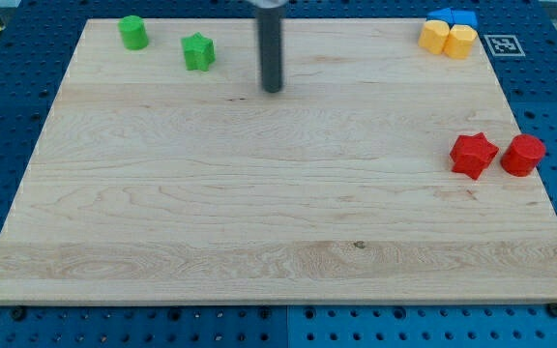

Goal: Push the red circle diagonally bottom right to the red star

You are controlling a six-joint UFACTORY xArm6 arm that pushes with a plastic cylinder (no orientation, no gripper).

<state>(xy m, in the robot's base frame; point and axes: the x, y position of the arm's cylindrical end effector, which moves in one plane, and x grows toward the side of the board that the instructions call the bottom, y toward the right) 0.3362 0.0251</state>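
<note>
The red circle (523,155) is a short red cylinder near the view's right edge of the wooden board. The red star (473,155) lies just to its left, nearly touching it. My tip (273,89) is the lower end of the dark rod, near the view's top centre. It is far to the left of both red blocks and touches no block.
A green cylinder (132,32) and a green star (198,51) lie at the top left, the star close to the left of my tip. Two yellow blocks (448,39) and two blue blocks (454,17) sit at the top right corner. The board (259,213) ends just right of the red circle.
</note>
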